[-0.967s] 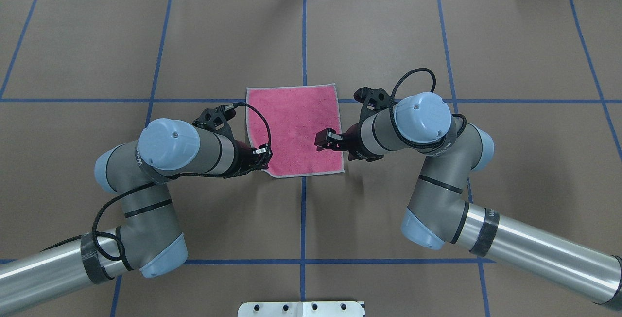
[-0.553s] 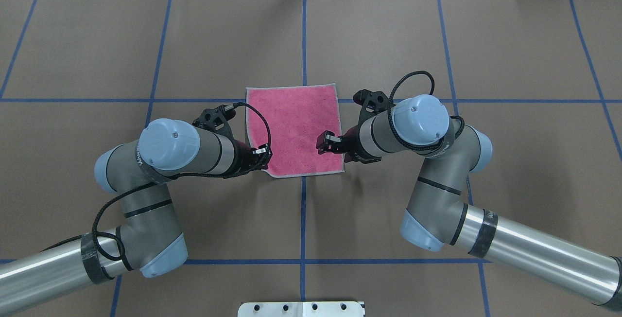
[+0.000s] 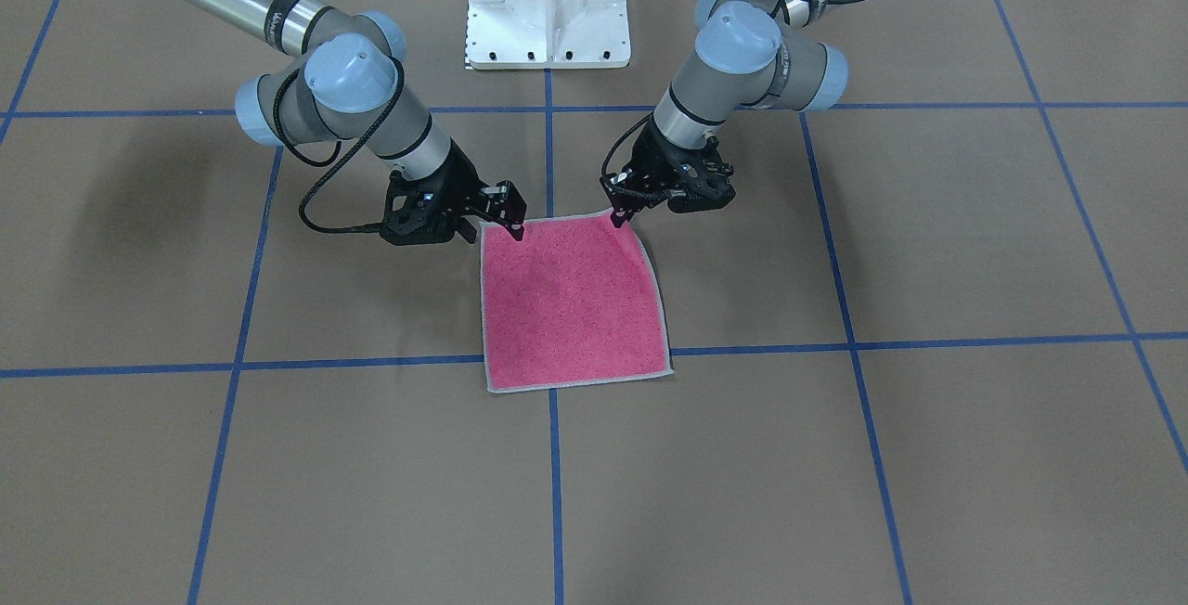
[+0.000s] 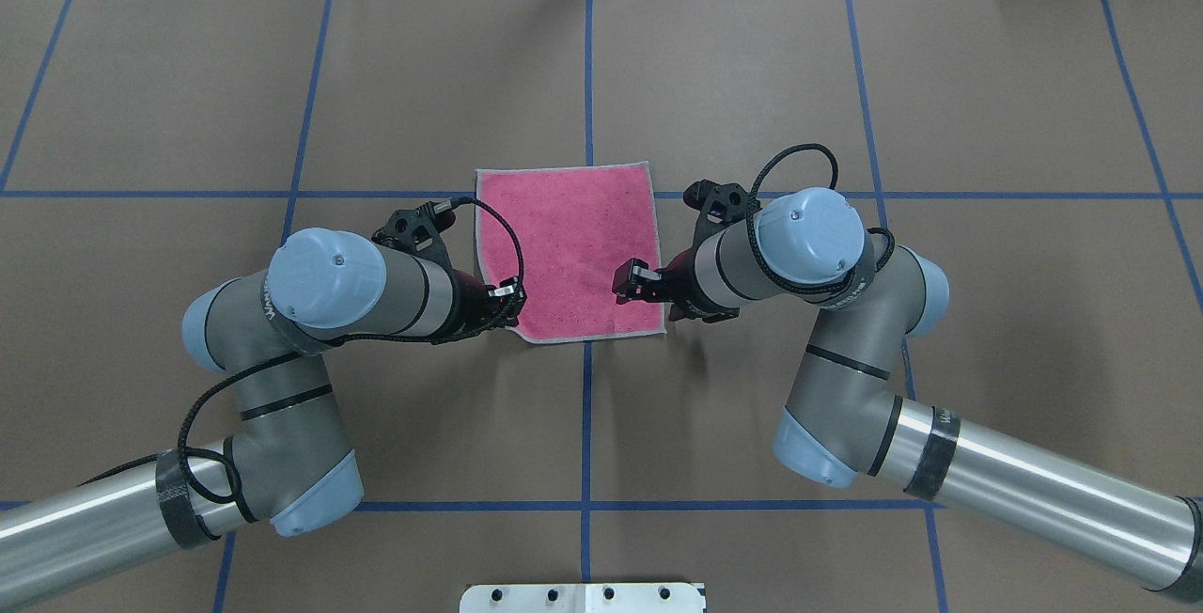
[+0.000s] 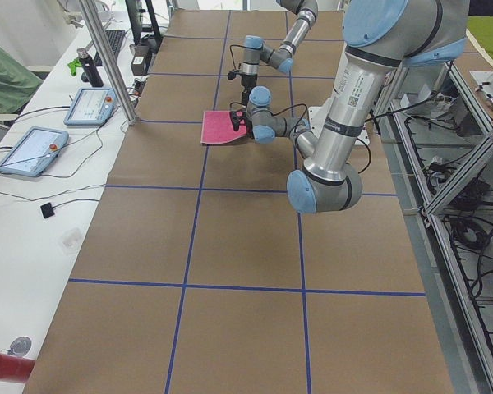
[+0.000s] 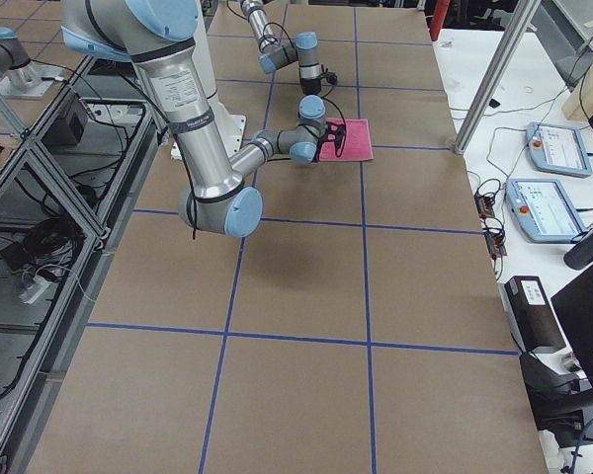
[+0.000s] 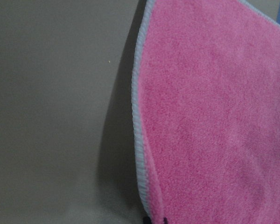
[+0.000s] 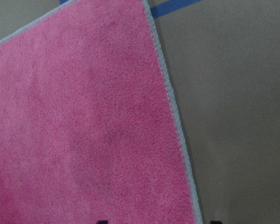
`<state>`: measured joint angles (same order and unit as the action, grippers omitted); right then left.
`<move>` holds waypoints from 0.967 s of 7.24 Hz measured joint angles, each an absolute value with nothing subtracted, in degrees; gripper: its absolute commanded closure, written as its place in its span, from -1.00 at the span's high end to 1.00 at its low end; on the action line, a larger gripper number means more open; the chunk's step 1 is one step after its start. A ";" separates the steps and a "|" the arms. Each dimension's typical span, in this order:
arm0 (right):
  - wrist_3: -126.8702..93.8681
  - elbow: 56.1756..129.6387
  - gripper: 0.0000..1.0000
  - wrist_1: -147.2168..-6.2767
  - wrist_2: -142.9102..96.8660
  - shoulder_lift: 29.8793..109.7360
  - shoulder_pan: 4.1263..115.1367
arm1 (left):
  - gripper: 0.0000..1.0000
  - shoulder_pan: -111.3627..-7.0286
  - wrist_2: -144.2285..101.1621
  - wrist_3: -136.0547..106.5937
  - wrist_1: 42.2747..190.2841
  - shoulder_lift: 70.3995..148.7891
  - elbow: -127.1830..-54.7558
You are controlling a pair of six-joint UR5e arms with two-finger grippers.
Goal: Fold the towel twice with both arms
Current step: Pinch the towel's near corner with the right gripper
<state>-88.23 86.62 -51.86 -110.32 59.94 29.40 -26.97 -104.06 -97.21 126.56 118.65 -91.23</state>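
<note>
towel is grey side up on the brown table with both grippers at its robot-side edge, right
No, one thing is off: the towel lies pink side up, not grey, as the overhead view shows. The rest stands: it is on the brown table, with the left gripper and right gripper at its robot-side edge.

Brown paper [image 4: 188,77] covers the table, divided into large rectangles by blue tape lines [image 4: 588,77]. A white bench [image 5: 16,246] along one side carries two handheld control screens [image 5: 31,150] and cables. Aluminium posts [image 5: 108,61] rise at its edge; open metal racks [image 6: 49,163] flank the opposite side.
</note>
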 measured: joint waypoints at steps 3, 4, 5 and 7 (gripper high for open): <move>-88.24 86.49 0.48 -51.86 -110.39 59.94 29.18 | -1.00 -26.98 -104.06 -97.21 126.56 118.65 -91.26; -88.24 86.49 0.48 -51.86 -110.39 59.95 29.10 | -1.00 -26.98 -104.06 -97.21 126.56 118.65 -91.27; -88.24 86.49 0.48 -51.86 -110.39 59.99 29.03 | -1.00 -26.98 -104.06 -97.21 126.56 118.65 -91.27; -88.24 86.43 0.37 -51.86 -110.39 60.05 28.88 | -1.00 -26.97 -104.06 -97.21 126.56 118.65 -91.29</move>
<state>-88.24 86.43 -51.86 -110.39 60.05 28.88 -26.97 -104.06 -97.21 126.56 118.65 -91.29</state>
